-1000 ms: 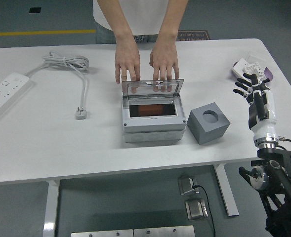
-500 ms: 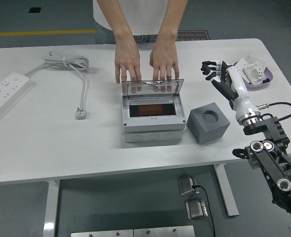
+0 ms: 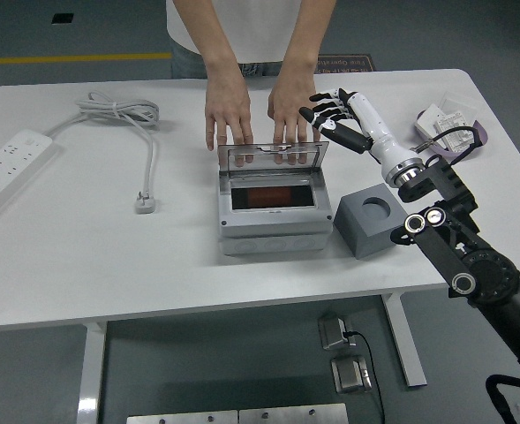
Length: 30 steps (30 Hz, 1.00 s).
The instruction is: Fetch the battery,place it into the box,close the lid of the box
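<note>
White table [image 3: 65, 265] fills most of the frame; a person at the top edge, cut off above the waist, rests both hands [image 3: 260, 110] behind the grey box [image 3: 275, 212] at centre, fingertips seen through its raised clear lid [image 3: 275, 156]; a dark reddish shape inside may be the battery, hard to tell; right hand [image 3: 335, 115], fingers spread and empty, hovers just right of the lid; grey cube [image 3: 372, 221] sits right of the box; power strip [image 3: 8, 168] is cut off at left.
</note>
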Each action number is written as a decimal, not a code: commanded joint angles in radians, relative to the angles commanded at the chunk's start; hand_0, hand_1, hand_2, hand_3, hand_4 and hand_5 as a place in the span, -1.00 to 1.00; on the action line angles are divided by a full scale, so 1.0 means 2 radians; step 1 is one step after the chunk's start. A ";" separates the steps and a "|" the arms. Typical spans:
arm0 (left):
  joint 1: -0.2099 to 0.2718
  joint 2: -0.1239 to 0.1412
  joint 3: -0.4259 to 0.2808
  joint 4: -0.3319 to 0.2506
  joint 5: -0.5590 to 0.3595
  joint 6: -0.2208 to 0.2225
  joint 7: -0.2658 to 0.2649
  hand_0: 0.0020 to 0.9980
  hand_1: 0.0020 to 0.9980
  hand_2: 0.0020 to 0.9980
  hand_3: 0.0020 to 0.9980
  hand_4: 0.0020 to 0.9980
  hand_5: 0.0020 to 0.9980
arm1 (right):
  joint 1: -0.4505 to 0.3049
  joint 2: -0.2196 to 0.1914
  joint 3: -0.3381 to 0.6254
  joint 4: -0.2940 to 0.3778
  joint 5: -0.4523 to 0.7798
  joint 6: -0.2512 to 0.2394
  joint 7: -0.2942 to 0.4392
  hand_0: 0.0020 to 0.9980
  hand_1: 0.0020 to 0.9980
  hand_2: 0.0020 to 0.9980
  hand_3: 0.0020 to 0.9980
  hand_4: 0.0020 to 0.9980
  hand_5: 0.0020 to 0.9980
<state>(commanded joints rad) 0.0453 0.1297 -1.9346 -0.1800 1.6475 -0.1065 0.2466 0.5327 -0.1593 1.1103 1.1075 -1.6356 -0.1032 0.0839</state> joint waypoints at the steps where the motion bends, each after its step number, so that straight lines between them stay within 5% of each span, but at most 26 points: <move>1: 0.000 0.000 0.000 0.000 0.000 0.000 0.000 0.31 0.38 0.30 0.34 0.48 -0.51 | 0.000 0.001 -0.003 0.000 0.000 0.000 0.000 0.45 0.38 0.38 0.50 0.88 0.65; 30: 0.000 -0.003 0.000 0.000 -0.001 0.000 -0.004 0.31 0.38 0.30 0.33 0.48 -0.51 | -0.086 -0.035 -0.070 0.106 0.003 -0.005 -0.014 0.43 0.32 0.36 0.49 0.88 0.69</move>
<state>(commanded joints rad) 0.0457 0.1236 -1.9353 -0.1800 1.6446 -0.1072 0.2377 0.3604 -0.2293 0.9699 1.3199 -1.6289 -0.1129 0.0550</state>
